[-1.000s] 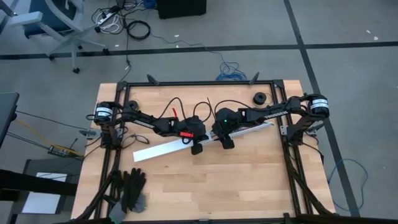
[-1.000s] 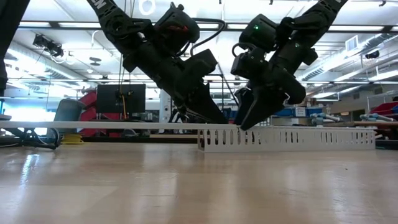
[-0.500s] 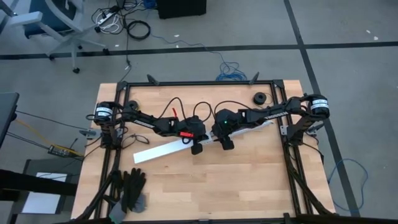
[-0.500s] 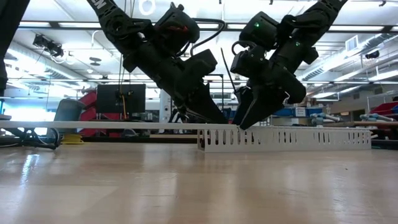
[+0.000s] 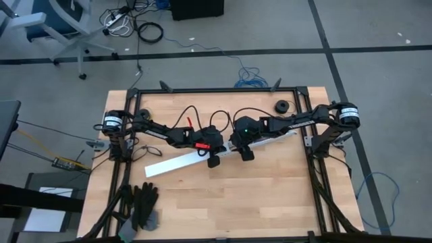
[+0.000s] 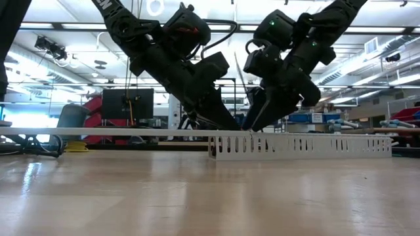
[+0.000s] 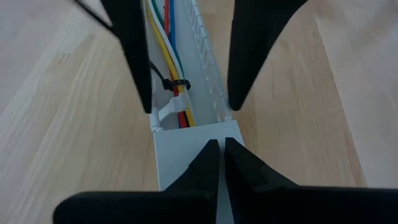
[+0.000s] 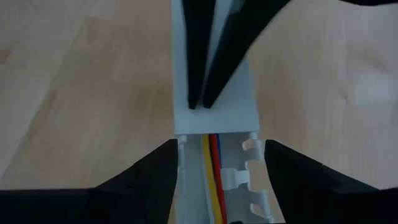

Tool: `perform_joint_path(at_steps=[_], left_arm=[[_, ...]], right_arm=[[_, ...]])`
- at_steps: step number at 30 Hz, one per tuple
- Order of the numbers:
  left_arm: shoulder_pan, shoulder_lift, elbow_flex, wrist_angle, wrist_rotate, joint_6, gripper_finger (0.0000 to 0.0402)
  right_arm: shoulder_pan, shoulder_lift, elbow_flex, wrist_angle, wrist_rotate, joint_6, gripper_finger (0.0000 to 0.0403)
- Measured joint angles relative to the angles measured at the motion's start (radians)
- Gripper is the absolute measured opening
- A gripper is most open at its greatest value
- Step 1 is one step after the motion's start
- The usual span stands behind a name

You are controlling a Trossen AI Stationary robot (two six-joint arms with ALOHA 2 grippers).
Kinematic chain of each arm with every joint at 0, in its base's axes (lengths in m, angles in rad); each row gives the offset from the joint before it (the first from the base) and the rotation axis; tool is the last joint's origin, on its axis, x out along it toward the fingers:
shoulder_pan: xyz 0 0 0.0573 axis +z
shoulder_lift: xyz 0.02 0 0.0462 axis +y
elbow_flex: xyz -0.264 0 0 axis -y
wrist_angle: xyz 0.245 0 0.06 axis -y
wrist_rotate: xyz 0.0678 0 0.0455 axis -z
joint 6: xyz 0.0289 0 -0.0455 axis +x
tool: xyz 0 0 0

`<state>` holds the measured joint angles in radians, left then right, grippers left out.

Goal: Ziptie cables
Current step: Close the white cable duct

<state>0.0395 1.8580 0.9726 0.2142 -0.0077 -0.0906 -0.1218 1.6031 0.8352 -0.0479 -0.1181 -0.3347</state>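
We found the cables [image 7: 166, 62] lying inside the white channel [image 5: 177, 163] near the middle of the table [image 5: 270, 196], already banded by a black tie [image 7: 176, 84]. We judged them light, limp and slippery, best gripped as a bunch just beside the tie. Our left gripper [image 7: 218, 163] was pressed shut on the channel's lid; our right gripper [image 8: 217, 180] stood spread, straddling the channel and pinching nothing. The channel walls hid most of the cables' run.
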Motion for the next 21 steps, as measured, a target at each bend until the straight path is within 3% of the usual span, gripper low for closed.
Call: perform_joint_path(at_steps=[10,21], left_arm=[[0.0,0.0,0.0,0.0,0.0,0.0,0.0],[0.0,0.0,0.0,0.002,0.0,0.0,0.0]], right_arm=[[-0.012,0.01,0.001,-0.005,-0.058,-0.005,0.024],[-0.013,0.014,0.001,-0.009,-0.015,-0.027,0.0262]])
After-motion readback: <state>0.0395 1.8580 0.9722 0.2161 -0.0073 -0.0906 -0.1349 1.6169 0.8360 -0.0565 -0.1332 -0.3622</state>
